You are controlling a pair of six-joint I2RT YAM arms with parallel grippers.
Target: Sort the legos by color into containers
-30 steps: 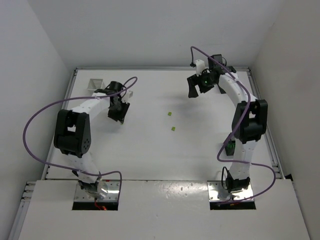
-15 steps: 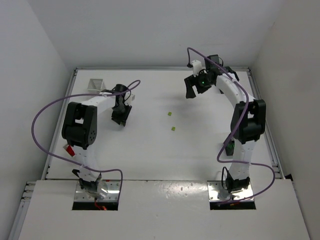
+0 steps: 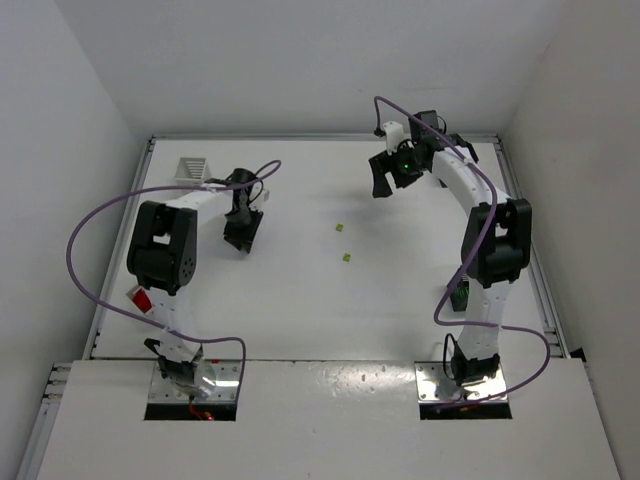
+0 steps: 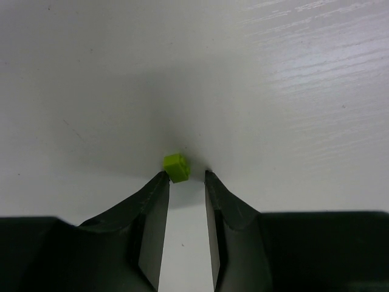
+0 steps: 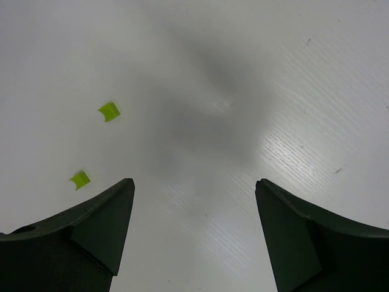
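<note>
A tiny yellow-green lego (image 4: 175, 167) lies on the white table between my left gripper's (image 4: 185, 175) tips and touches the left fingertip. The jaws stand narrowly apart and the lego is between their tips. From above, this gripper (image 3: 240, 238) points down at the table's left side and hides that lego. My right gripper (image 5: 194, 182) is wide open and empty above bare table at the back right (image 3: 383, 185). Two more yellow-green legos (image 3: 340, 228) (image 3: 347, 257) lie mid-table; they also show in the right wrist view (image 5: 109, 111) (image 5: 79, 179).
A white slatted basket (image 3: 193, 168) stands at the back left corner. A dark basket with green inside (image 3: 459, 296) is partly hidden behind the right arm. A red thing (image 3: 140, 298) shows by the left arm near the table's left edge.
The left arm's elbow has swung back and up, uncovering the red thing, while its gripper stayed at nearly the same spot. The right gripper has barely moved.
</note>
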